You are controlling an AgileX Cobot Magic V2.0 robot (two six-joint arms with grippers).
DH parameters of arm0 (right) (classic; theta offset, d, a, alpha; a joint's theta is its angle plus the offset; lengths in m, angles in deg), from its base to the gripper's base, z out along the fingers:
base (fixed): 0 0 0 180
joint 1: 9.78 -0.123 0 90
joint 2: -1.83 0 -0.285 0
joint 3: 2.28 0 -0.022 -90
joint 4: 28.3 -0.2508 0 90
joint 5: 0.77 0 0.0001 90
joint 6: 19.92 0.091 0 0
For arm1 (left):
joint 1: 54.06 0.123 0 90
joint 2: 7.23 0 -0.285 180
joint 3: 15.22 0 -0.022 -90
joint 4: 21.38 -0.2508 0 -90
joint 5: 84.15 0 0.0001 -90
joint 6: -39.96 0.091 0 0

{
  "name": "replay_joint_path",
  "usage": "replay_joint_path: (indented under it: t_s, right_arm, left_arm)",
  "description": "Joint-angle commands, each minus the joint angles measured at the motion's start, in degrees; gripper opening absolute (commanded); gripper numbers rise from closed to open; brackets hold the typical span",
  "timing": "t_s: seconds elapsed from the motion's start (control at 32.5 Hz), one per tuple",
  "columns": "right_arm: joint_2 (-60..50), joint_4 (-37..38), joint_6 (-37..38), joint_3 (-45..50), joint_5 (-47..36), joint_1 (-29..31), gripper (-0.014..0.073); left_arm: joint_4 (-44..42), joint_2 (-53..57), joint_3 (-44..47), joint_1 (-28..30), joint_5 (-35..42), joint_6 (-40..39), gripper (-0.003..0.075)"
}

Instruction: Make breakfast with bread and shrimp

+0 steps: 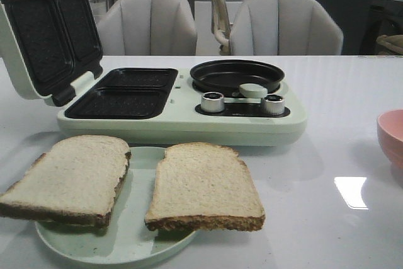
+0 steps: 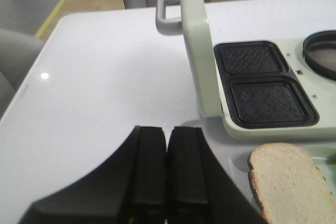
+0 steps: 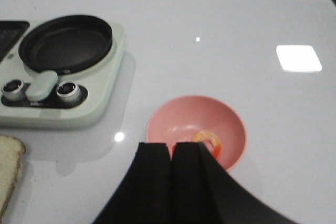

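Front view gives us the starting line: two slices of bread (image 1: 201, 187) lie side by side on a pale green plate (image 1: 135, 244) just before the breakfast maker (image 1: 182, 121), its lid (image 1: 47, 36) tipped up, its grill wells and round pan (image 1: 236, 75) bare, so nothing looks begun. Both claws wait pinched together and empty, the left gripper (image 2: 167, 171) beside the nearer slice, the right gripper (image 3: 170, 177) over the pink bowl (image 3: 173, 121) where a shrimp (image 3: 210, 141) curls. My guess is the next move needs a claw to spread, and only that raised lid crowds the left arm's path to the wells.
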Motion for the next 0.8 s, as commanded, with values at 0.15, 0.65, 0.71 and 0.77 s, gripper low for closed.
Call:
replay_joint_path:
  t_s: [0.15,0.65,0.71,0.77]
  right_arm:
    - [7.75,0.56,-0.12,-1.64,-3.65,0.37,0.0039]
    - [10.77,0.56,-0.12,-1.64,-2.98,0.37,0.0474]
    - [10.77,0.56,-0.12,-1.64,-2.98,0.37,0.0474]
    - [10.77,0.56,-0.12,-1.64,-2.98,0.37,0.0474]
  left_arm:
    - [0.44,-5.41,-2.04,-0.39,4.85,0.12,0.0102]
    - [0.34,-9.15,-2.04,-0.54,5.16,1.57,0.0643]
    - [0.45,-9.98,-2.04,-2.02,5.14,4.01,0.0631]
    - [0.45,-11.04,-2.04,-4.97,5.14,7.28,0.0619]
